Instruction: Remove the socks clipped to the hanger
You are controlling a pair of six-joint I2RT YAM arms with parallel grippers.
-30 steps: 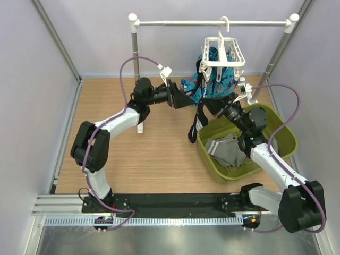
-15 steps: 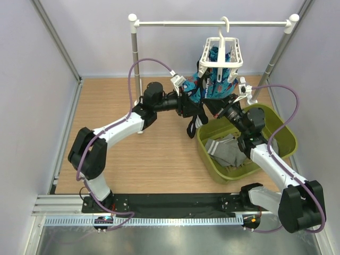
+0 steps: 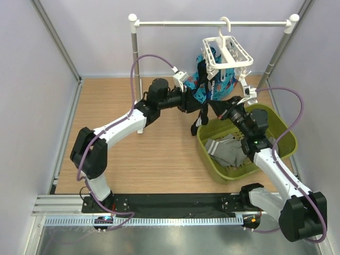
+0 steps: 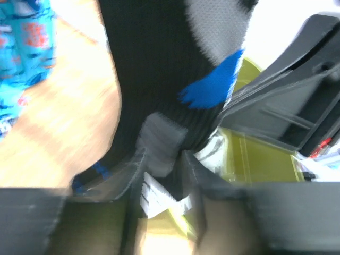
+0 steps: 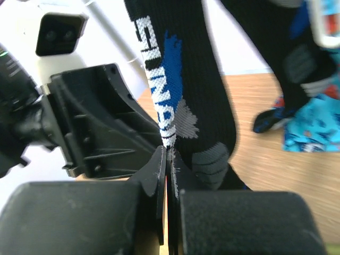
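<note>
Fingers (image 4: 191, 180) of the left hand (image 4: 162, 155) sit apart around a hanging black sock (image 4: 154, 64), fabric loose between them. Right hand (image 5: 166, 159) sits just beside, its fingers pressed together on the same sock's white-lettered edge. The sock dangles from the white clip hanger (image 3: 227, 53), hooked on a white rail (image 3: 180, 23), next to blue patterned cloth (image 3: 197, 91). Grey socks (image 3: 226, 150) lie in the green bin (image 3: 284, 139) below.

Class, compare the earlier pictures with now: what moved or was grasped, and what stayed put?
The left hand swung right to the black sock and closed partway around it. The hanger tilted and shifted right. The right hand stayed shut on that sock; the basket stayed put.
</note>
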